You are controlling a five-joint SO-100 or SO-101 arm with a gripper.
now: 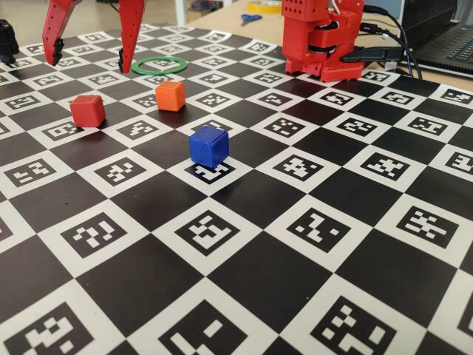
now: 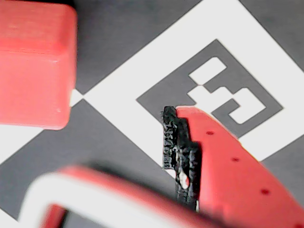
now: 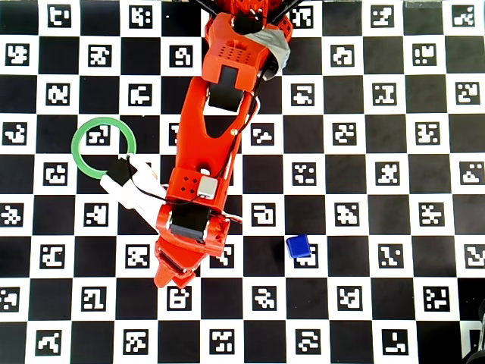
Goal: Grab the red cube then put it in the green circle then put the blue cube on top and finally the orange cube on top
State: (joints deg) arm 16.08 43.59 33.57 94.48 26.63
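Note:
The red cube rests on the checkered board at the left, and it fills the upper left of the wrist view. My gripper hangs open above and just behind it, with nothing between the fingers. In the wrist view the black-padded finger stands to the right of the red cube, apart from it. The orange cube sits right of the red one. Nearer the camera lies the blue cube. The green circle lies flat and empty. In the overhead view the arm hides the red and orange cubes.
The arm's red base stands at the back right with cables and a laptop beside it. Scissors and a yellow roll lie beyond the board. A black object sits at the far left edge.

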